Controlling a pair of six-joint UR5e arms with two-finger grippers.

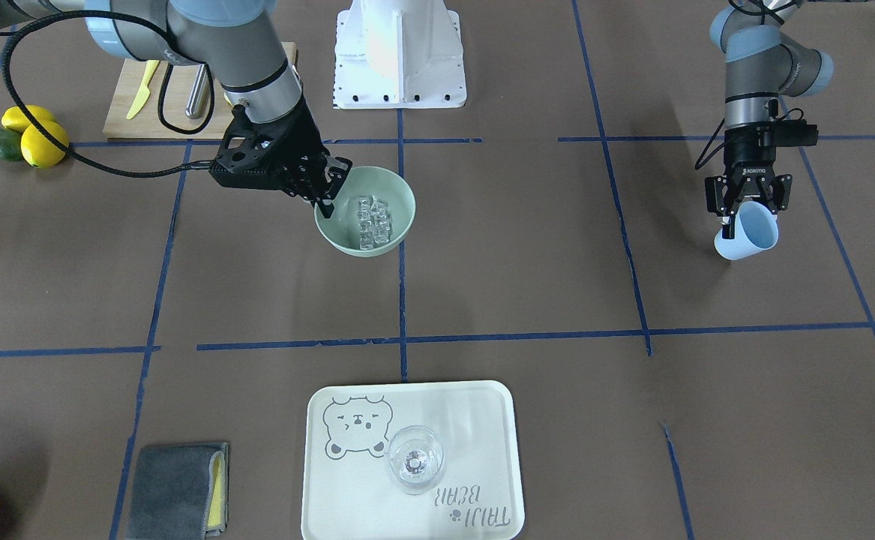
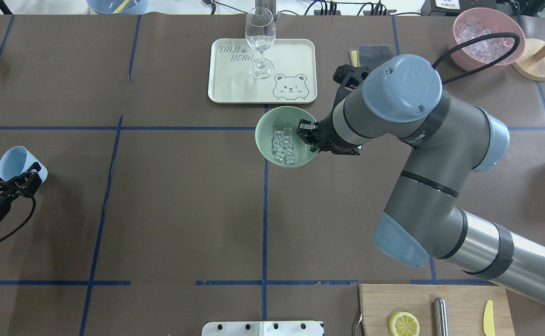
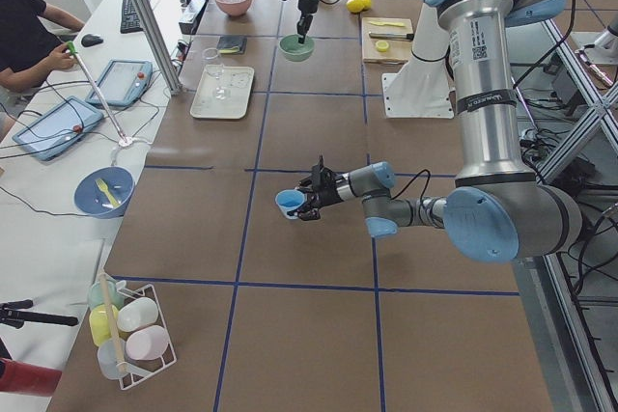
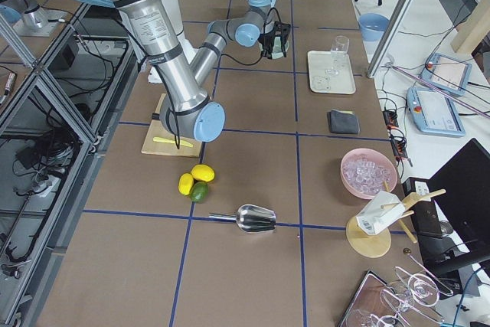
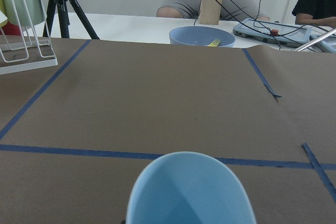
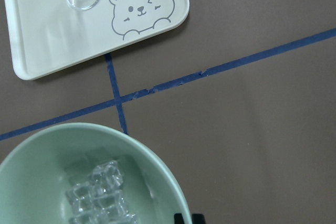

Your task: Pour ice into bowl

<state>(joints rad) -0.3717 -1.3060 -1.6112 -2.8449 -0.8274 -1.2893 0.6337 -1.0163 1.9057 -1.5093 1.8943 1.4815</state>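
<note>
Several ice cubes (image 2: 284,145) in the mint-green bowl (image 2: 272,122), likely slippery; my right gripper (image 2: 310,137) pinches its 3 o'clock rim, left gripper (image 1: 741,217) clamps blue cup (image 1: 750,234).

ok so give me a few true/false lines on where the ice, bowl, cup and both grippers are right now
1. The ice lies in the mint-green bowl. True.
2. The right gripper is shut on that bowl's rim. True.
3. The left gripper is empty. False: it holds the light blue cup, tilted.
4. That cup is full of ice. False: the left wrist view shows no ice in it.
5. The wine glass stands upright on the bear tray. True.
</note>
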